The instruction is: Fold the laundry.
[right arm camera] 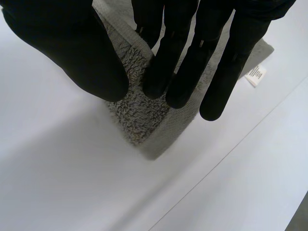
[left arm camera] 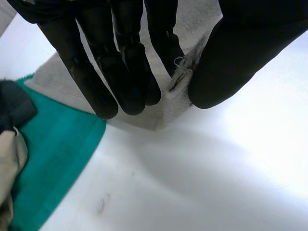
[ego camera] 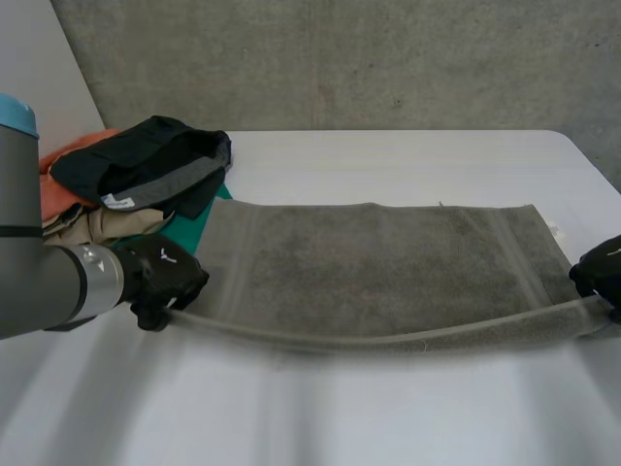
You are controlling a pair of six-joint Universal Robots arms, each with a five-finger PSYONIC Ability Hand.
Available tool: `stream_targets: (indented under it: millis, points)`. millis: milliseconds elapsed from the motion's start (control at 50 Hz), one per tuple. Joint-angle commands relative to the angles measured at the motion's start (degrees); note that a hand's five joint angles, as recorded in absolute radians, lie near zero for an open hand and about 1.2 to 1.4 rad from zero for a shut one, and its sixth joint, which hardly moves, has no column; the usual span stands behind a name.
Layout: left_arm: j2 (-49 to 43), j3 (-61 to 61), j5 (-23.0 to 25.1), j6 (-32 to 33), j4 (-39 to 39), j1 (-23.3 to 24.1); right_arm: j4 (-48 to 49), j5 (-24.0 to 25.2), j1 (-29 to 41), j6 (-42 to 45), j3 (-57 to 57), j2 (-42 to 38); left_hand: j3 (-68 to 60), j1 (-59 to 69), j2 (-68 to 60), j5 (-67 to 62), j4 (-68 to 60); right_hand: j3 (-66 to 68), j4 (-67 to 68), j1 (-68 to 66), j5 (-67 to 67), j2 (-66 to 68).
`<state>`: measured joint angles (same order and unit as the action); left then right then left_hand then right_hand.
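A grey towel (ego camera: 388, 267) lies spread across the table, its near edge lifted into a sagging line between my two hands. My left hand (ego camera: 165, 277) pinches the towel's near left corner (left arm camera: 180, 82) between straight fingers (left arm camera: 127, 72) and thumb. My right hand (ego camera: 602, 272) pinches the near right corner (right arm camera: 139, 113) the same way, fingers (right arm camera: 187, 67) against thumb, and that corner hangs a little above the table. A small white label (right arm camera: 256, 74) shows beyond the right hand's fingertips.
A pile of laundry sits at the back left: a black and grey garment (ego camera: 155, 165), orange cloth (ego camera: 63, 170), a beige piece (ego camera: 92, 225) and a green cloth (ego camera: 189, 228) (left arm camera: 53, 154) lying beside the towel's left end. The white table (ego camera: 320, 408) stretches wide in front.
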<state>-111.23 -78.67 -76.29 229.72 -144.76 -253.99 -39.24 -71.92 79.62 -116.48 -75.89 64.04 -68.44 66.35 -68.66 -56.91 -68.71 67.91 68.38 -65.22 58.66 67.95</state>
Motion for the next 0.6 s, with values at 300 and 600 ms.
stream_targets:
  millis: [300,600]
  points:
    - [-30.86,45.85,-11.51,-12.72,-11.50,5.34,32.45,-3.84,8.71,-21.33,25.16,-23.51,-11.56,13.65,-11.34,-13.09,-11.29,12.09,11.62,-14.78,11.34,12.05]
    - [-51.27,72.51,-18.89,-9.38,-18.46,8.78,48.90,-10.25,12.40,-21.68,40.02,-38.64,13.32,-11.23,13.54,11.79,13.59,-34.88,-35.35,32.19,-35.63,-34.92]
